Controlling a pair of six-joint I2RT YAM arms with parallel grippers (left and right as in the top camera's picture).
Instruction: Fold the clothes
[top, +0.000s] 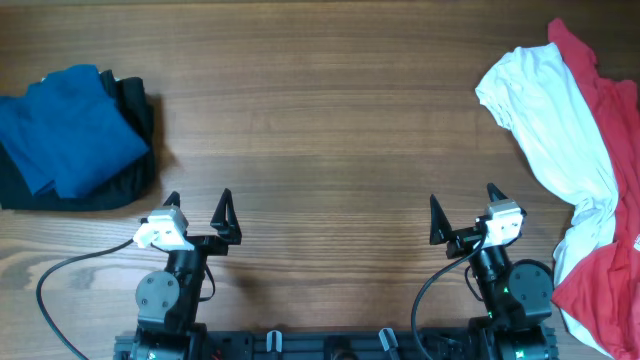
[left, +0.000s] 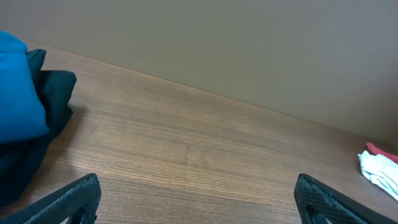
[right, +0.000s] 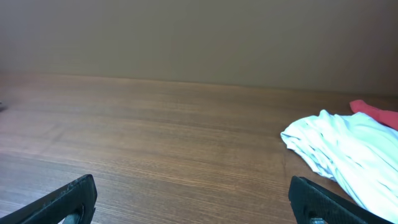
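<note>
Both arms are sitting at the near edge of the brown wood-grain desk (top: 320, 90), handling nothing. The left claw (top: 198, 196) is standing wide with nothing between its fingers, and the right claw (top: 463, 195) is gaping just as wide, likewise carrying nothing.

The soft royal-blue shirt (top: 65, 130) is lying at the desk's left end as a compact, squared bundle, resting on a black cloth garment (top: 140, 120) whose edges are showing around it. Those two are looking finished, though how neatly the black one is folded I cannot tell. At the right end the crumpled white cloth garment (top: 555, 120) is sprawling in a long loose heap, partly covered by a red cloth garment (top: 610, 100) that is running out of the overhead view.

By my judgement the work is standing between garments, about halfway, with the fetching of the next piece in hand. The white garment is lying partly under the red one but nearest the right claw, so it is looking like the next one. That move is calling for the right claw to reach rightward, pinch the white cloth's edge without catching the red on top, and drag it toward the middle of the desk, where the left claw can be helping to spread it flat before any fold.
</note>
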